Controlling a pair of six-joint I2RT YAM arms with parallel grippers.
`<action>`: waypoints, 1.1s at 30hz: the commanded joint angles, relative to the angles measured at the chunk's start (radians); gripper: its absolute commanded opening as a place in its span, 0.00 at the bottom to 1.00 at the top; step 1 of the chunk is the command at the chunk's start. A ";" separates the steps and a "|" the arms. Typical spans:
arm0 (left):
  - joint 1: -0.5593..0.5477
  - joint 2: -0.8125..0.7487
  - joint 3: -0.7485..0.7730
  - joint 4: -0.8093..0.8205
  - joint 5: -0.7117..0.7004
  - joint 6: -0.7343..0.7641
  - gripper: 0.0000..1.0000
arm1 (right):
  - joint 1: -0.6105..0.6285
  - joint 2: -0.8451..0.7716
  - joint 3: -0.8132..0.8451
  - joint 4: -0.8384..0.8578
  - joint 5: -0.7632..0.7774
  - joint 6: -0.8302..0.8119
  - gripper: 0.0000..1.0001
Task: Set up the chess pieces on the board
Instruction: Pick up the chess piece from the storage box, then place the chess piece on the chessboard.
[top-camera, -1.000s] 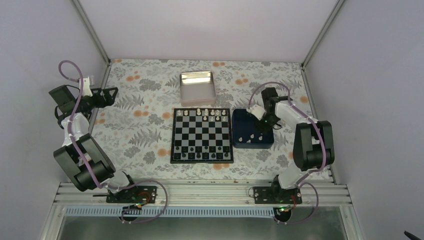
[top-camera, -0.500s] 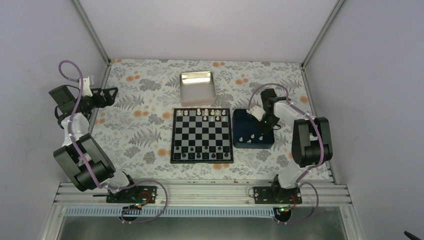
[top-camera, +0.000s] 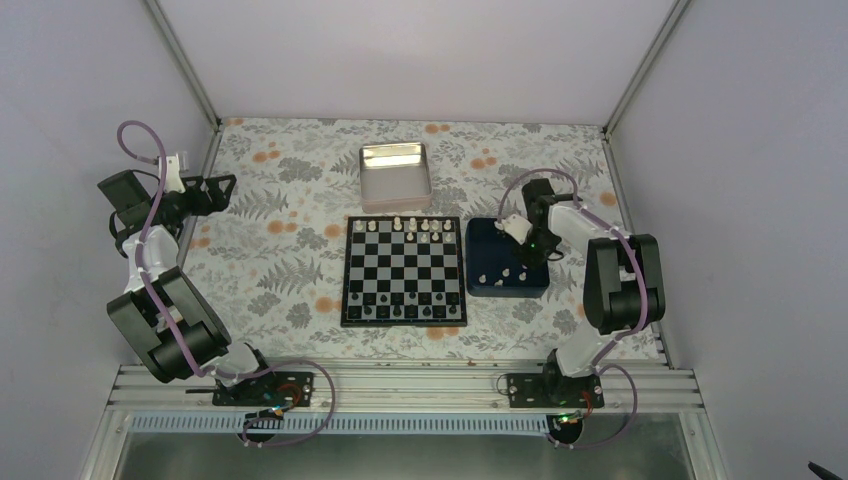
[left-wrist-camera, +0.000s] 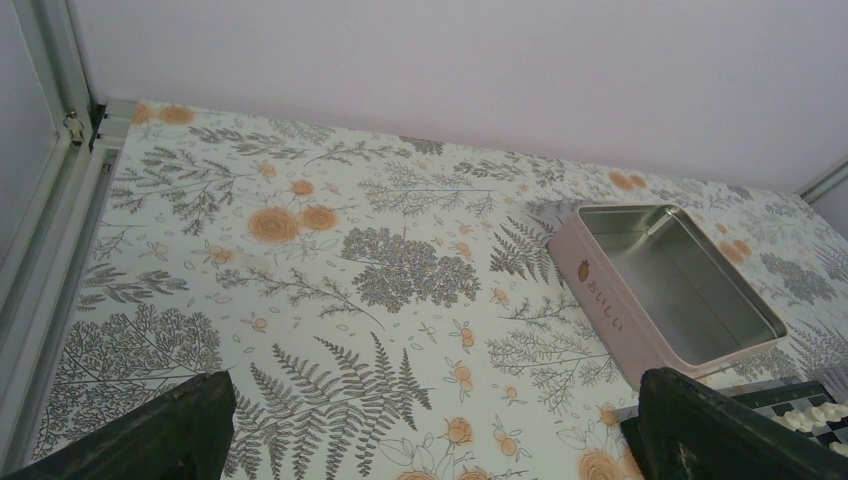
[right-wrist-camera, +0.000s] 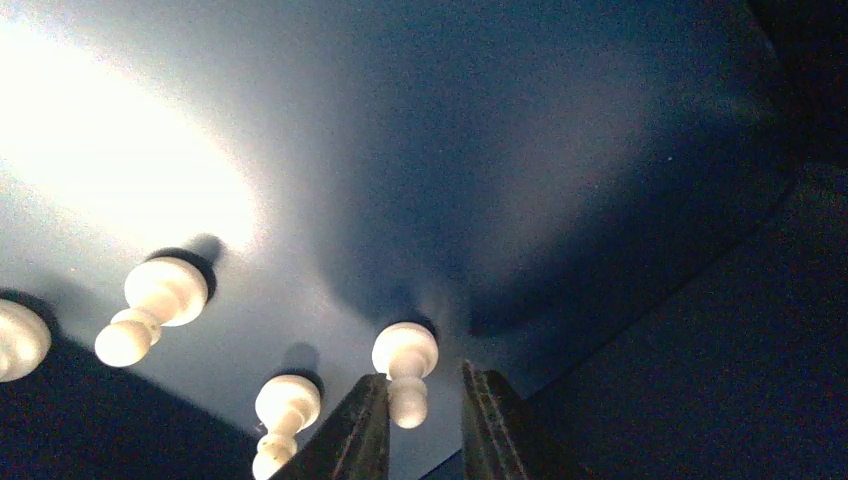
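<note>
Floral cloth, tin behind board

Twin machines: the left arm and the right arm alternate bulky black links with white housings. A lilac cable trails back from each hand to a black base plate. The left gripper carries blocky matt-black fingers; the right gripper shows dark fingers with ridged inner edges.

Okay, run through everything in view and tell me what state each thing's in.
Left claw, open wide, nothing between its fingers.
Right claw, open narrowly, astride a white piece in the blue tray.
Blue tray, holding loose white pieces.
Silver tin, open, empty.
Board, flat, white pieces at far edge, dark pieces near.
</note>
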 joint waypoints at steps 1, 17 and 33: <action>0.009 0.000 -0.002 0.019 0.021 0.000 1.00 | -0.005 0.000 -0.002 -0.013 0.014 0.001 0.18; 0.009 -0.006 0.000 0.019 0.021 -0.003 1.00 | 0.293 0.011 0.433 -0.249 -0.060 0.034 0.08; 0.010 -0.008 0.003 0.013 0.013 0.002 1.00 | 0.606 0.499 1.042 -0.336 -0.093 0.002 0.11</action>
